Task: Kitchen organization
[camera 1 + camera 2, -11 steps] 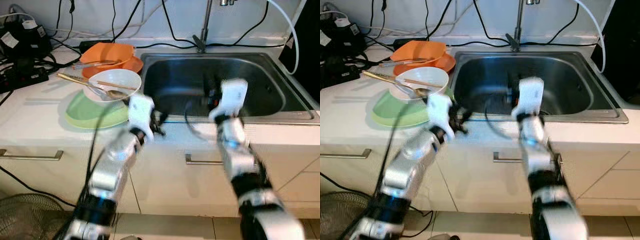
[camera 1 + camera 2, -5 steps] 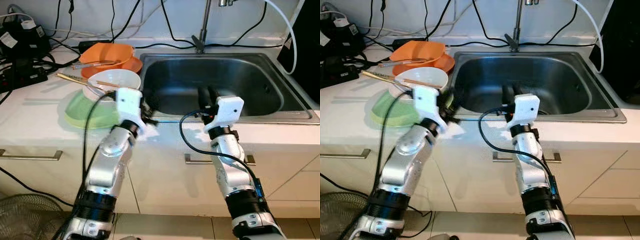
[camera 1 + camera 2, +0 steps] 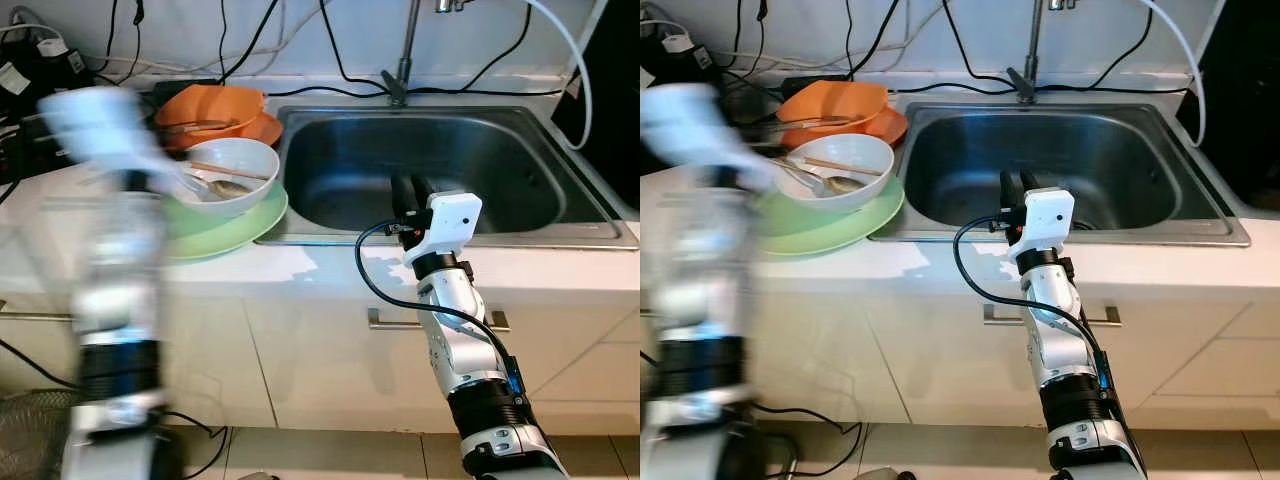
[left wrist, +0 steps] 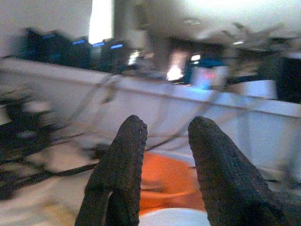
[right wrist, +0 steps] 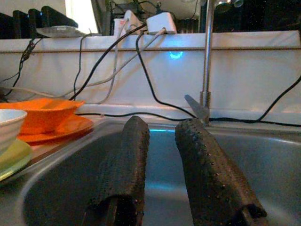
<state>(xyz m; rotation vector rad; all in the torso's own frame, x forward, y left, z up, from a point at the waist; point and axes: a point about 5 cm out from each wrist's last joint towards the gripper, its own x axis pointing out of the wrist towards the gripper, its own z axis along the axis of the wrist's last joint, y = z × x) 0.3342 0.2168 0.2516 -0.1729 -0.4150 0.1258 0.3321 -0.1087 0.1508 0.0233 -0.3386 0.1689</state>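
Observation:
A white bowl (image 3: 228,173) holding a spoon and chopsticks sits on a green plate (image 3: 238,226) on the counter left of the sink (image 3: 455,165). Behind it an orange bowl (image 3: 213,104) rests on an orange plate. My left arm (image 3: 110,250) is a blur, raised over the counter to the left of the bowl. In the left wrist view my left gripper (image 4: 168,123) is open and empty, facing the orange bowl (image 4: 164,181). My right gripper (image 3: 408,192) hovers over the sink's front edge, open with nothing between its fingers (image 5: 124,165).
A tap (image 3: 404,55) rises behind the sink. Black cables and power adapters (image 3: 40,70) crowd the back left of the counter. Drawer handles (image 3: 385,322) run along the cabinet front below. A fan grille stands on the floor at the lower left.
My left arm has swung up and leftward, from in front of the green plate to beside the bowl, uncovering the plate. The right arm settled low at the sink edge and then held still.

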